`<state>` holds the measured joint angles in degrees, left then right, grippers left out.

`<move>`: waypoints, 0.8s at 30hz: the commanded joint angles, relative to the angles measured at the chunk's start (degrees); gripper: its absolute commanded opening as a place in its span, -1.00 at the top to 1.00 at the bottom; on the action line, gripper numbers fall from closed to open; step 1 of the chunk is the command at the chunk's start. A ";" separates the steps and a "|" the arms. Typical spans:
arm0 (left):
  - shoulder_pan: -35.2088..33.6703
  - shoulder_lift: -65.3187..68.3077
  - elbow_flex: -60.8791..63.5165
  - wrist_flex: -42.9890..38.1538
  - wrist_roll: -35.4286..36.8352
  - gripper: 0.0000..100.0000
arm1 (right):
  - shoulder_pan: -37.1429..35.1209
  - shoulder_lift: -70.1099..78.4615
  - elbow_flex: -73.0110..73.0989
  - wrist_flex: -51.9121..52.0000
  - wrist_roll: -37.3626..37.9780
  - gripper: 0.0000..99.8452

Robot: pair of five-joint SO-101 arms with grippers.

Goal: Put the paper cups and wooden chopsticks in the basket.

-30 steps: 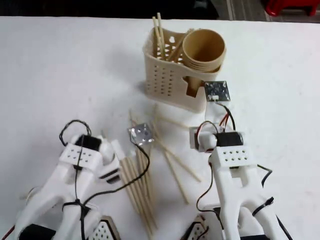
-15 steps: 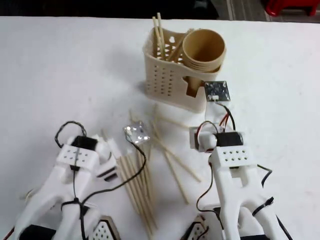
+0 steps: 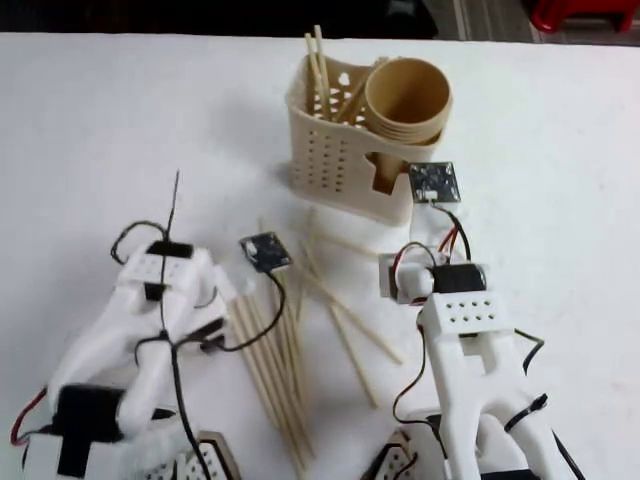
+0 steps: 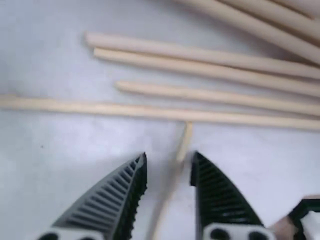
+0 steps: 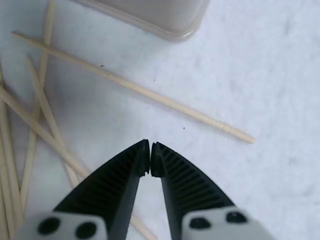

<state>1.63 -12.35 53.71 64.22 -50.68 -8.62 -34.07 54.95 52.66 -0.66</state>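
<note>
left wrist view: left tool (image 4: 168, 157), tips parted, straddles a chopstick (image 4: 185, 141).

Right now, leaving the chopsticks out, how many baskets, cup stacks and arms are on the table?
Basket: 1
Cup stack: 1
Arms: 2, the left arm and the right arm
Total: 4

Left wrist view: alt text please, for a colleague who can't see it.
The left gripper is open over the white table, its jaws either side of one thin chopstick. Beyond its tips, a row of chopsticks lies side by side.
</note>
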 commanded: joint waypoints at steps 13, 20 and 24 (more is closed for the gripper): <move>5.67 2.59 -14.24 13.01 6.95 0.96 | 0.40 -1.45 0.26 -1.01 0.18 0.96; 5.41 -6.02 -28.66 24.62 8.44 0.96 | 0.40 -1.45 0.26 -1.01 0.18 0.96; 5.32 -12.35 -37.63 29.36 8.88 0.96 | 0.40 -1.19 0.26 -1.01 0.09 0.96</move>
<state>6.64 -17.45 25.93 89.36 -42.77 -8.62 -34.07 55.56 52.66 -0.66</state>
